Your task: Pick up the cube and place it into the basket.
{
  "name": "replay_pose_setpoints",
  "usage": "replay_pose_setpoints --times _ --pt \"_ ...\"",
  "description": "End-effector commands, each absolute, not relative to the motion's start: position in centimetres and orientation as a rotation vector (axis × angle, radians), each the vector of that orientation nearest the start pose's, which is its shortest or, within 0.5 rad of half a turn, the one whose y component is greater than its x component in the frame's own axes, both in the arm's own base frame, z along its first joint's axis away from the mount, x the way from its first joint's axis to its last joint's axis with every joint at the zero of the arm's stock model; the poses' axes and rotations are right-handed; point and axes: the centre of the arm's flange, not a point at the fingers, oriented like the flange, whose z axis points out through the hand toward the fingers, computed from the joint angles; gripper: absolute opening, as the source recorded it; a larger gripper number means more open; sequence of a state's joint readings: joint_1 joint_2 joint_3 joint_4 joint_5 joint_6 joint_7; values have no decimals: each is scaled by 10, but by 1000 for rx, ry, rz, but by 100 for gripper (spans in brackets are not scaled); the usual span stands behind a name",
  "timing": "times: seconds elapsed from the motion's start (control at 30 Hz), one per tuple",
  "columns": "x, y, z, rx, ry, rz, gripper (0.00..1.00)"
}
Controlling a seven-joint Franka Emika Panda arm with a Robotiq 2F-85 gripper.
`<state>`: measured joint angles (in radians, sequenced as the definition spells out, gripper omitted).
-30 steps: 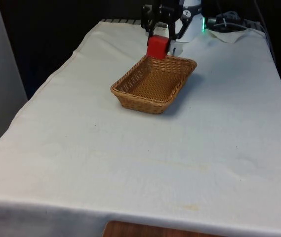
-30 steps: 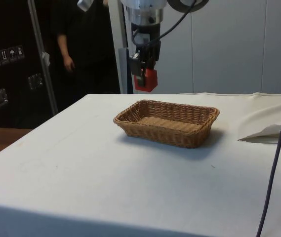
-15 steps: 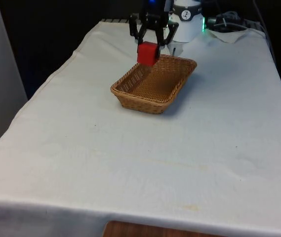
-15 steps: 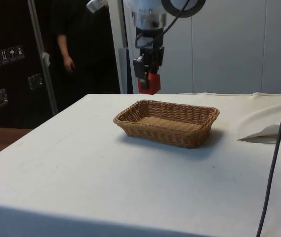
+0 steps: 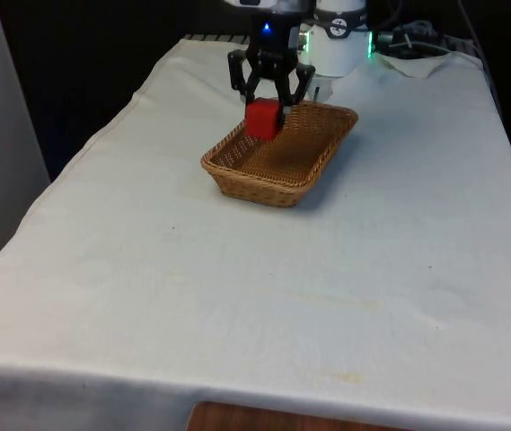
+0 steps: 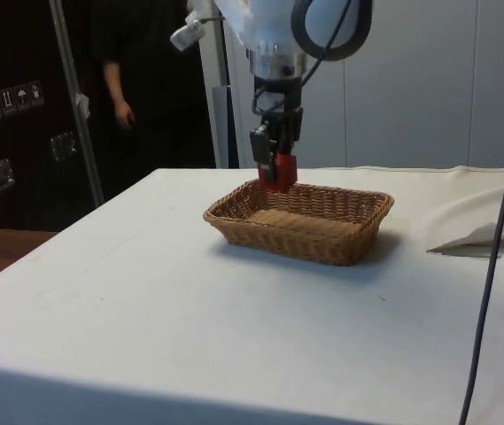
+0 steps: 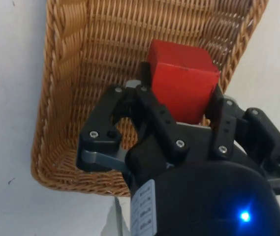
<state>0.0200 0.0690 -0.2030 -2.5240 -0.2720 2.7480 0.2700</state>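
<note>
**Over the basket: red cube held in the gripper**

Above the wicker basket (image 5: 284,157), the black gripper (image 5: 265,109) is clamped on the cube (image 5: 264,119), one finger pressed to each of two opposite faces. The cube is solid red with flat faces and crisp edges, its surface plain and matte. It hangs just over the basket's far end, clear of the woven floor, and in the side view it sits level with the rim. The basket is shallow, rectangular and tan-brown, resting on the white tablecloth (image 5: 237,269). A person (image 6: 132,80) stands behind the table.
</note>
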Motion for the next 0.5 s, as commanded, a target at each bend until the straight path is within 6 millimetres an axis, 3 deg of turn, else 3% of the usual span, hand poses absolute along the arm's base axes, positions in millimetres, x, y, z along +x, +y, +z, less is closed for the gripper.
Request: replay_pose_setpoints --times 0.0,0.4,0.47 --pt "469 -74 264 -3235 339 -278 1" --pt "453 -67 240 -3231 325 -239 1" --pt "452 -68 225 -3230 326 -244 1"
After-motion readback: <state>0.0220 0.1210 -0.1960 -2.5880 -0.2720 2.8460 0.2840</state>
